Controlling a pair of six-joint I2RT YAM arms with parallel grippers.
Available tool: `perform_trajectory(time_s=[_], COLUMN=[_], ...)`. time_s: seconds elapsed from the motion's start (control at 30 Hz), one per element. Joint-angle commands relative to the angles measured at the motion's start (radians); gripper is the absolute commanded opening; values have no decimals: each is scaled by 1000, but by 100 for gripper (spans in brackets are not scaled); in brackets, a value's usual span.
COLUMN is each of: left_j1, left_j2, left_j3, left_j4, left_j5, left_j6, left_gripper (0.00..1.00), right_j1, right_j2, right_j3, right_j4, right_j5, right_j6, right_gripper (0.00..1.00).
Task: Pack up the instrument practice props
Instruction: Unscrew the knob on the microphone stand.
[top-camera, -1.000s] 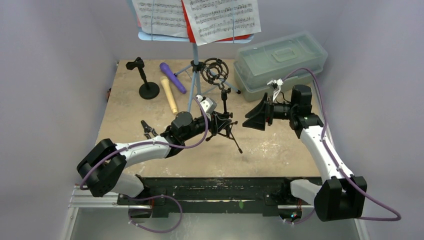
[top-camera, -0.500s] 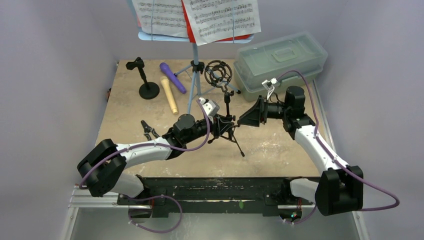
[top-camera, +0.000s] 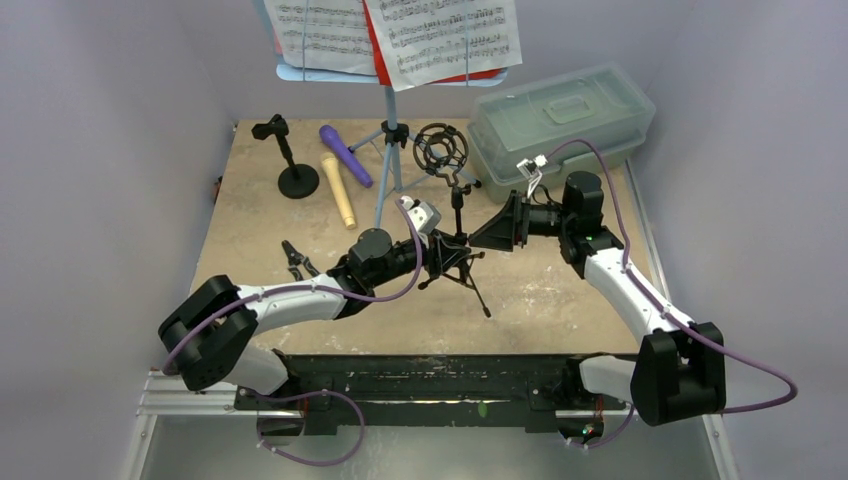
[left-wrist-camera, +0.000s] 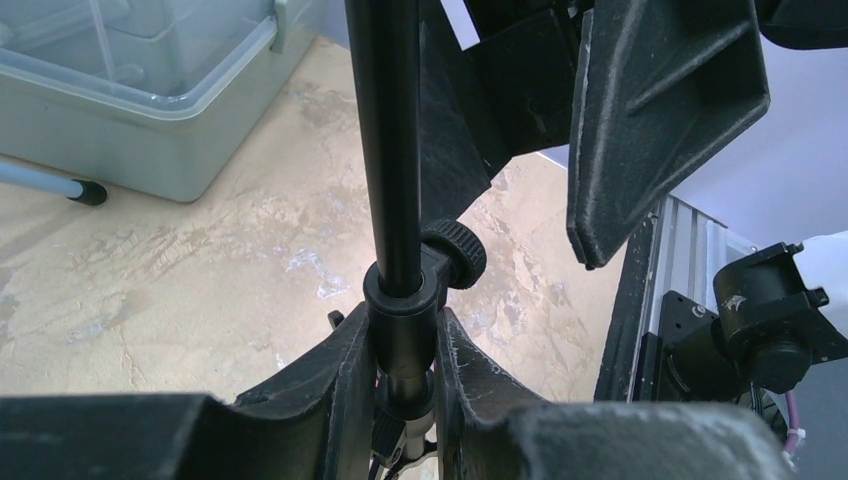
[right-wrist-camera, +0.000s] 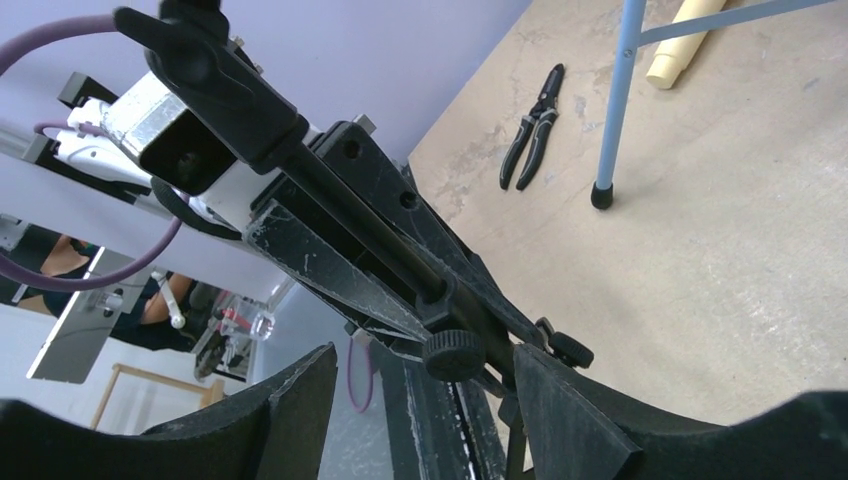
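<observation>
The tripod mic holder (top-camera: 457, 200) sits mid-frame in the overhead view. The left end effector (left-wrist-camera: 405, 345) is clamped on its pole (left-wrist-camera: 385, 130) just under the collar (left-wrist-camera: 402, 295). The right end effector (right-wrist-camera: 425, 385) is spread open either side of the thumbscrew (right-wrist-camera: 452, 352). The holder looks light, stiff and spindly, top-heavy with that ring (top-camera: 440, 146). The rigid pole seems the safest hold, not the thin legs (top-camera: 478, 292).

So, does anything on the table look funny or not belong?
Yes: black pliers lie on the table beside the left arm, a tool among music things. Nothing looks spilled or broken. The left end effector just holds the tripod mic holder.
</observation>
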Motion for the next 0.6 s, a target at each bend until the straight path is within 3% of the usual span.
perform_trajectory(time_s=[0.0,0.37,0.57], left_j1=[-4,-4,-4], left_j2=[-7,-3,-2], left_j3=[19,19,20], left_j4=[136,141,141], left_j5=[25,31,31], left_j6=[-16,-18,-19], left_gripper=[0,0,0], right_j1=[7,23,27], right_j2=[0,10,13], right_j3=[-5,-10,-8], right_j4=[50,52,49], right_j5=[-1,13,16], right_j6=[11,-4,-23], right_gripper=[67,60,45])
